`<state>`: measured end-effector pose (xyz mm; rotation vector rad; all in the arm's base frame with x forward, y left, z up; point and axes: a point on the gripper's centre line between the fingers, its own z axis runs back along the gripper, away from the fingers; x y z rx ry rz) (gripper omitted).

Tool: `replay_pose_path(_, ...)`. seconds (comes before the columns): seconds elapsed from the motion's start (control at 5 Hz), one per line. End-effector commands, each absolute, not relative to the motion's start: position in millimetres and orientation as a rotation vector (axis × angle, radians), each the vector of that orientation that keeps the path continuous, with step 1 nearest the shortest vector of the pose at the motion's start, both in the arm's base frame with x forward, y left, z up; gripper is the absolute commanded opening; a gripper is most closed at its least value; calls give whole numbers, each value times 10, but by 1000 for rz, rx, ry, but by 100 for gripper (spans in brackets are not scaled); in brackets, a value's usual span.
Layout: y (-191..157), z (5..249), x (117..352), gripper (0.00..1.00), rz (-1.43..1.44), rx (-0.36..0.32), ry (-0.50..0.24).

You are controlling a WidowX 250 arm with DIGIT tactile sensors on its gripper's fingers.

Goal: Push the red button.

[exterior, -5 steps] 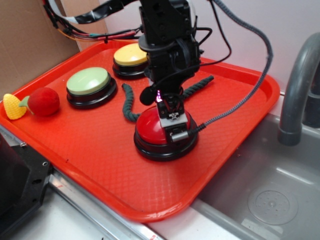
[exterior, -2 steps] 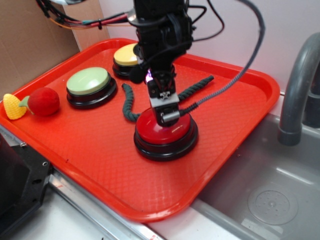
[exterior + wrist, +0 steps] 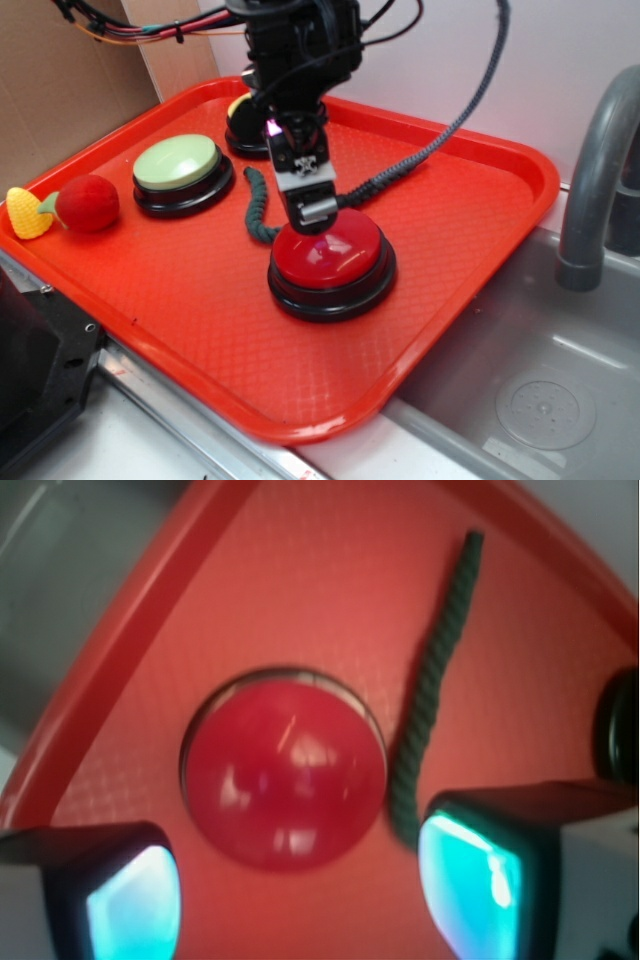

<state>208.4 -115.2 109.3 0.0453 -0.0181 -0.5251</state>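
Note:
The red button, a glossy red dome on a black base, stands in the middle of the orange tray. My gripper hangs just above the dome's back left edge, clear of it. In the wrist view the red button lies below and ahead of my gripper. The two cyan-padded fingers stand wide apart, open, with part of the red dome and the rope showing between them.
A dark green rope lies behind the button, also seen as the rope in the wrist view. A pale green button and a yellow button sit at the back left. A fuzzy red ball and a yellow toy rest at the tray's left edge. Sink and faucet lie right.
My gripper was down on the red dome a second ago; it has since lifted off and drifted up. The button has not shifted.

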Motion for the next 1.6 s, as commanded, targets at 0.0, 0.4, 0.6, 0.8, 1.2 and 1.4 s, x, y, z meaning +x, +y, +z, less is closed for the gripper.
replay_pose_path(0.0,-1196,1429,2047,100,-483,37,-111)
replay_pose_path(0.4,-1183,1602,1990,100,-456,45,-117)
replay_pose_path(0.6,-1184,1645,1969,100,-449,44,-116)
replay_pose_path(0.8,-1185,1696,1944,100,-442,44,-118)
replay_pose_path(1.2,-1180,1844,1846,100,-420,30,-134)
replay_pose_path(1.4,-1145,1986,1727,100,-398,39,-177)
